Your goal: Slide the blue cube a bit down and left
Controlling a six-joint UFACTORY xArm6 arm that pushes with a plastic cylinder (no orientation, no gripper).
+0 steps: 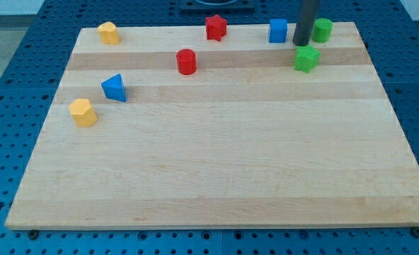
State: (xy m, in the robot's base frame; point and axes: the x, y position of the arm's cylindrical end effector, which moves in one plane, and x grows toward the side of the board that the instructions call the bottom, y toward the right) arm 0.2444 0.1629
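My tip (301, 44) just right of blue cube (278, 30), above green block (307, 59)

There were two red blocks (216, 27), two blue (278, 30), two green (307, 59) and two yellow (83, 112).

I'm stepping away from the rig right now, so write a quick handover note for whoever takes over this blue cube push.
My tip: down on the board near the view's top right, just right of the blue cube, between it and the green cylinder, above the green star-like block.
Blue cube: near the top edge, right of the red star.
Done: tip brought beside the cube; whether they touch is unclear.
Left: slide the cube a bit down and left.
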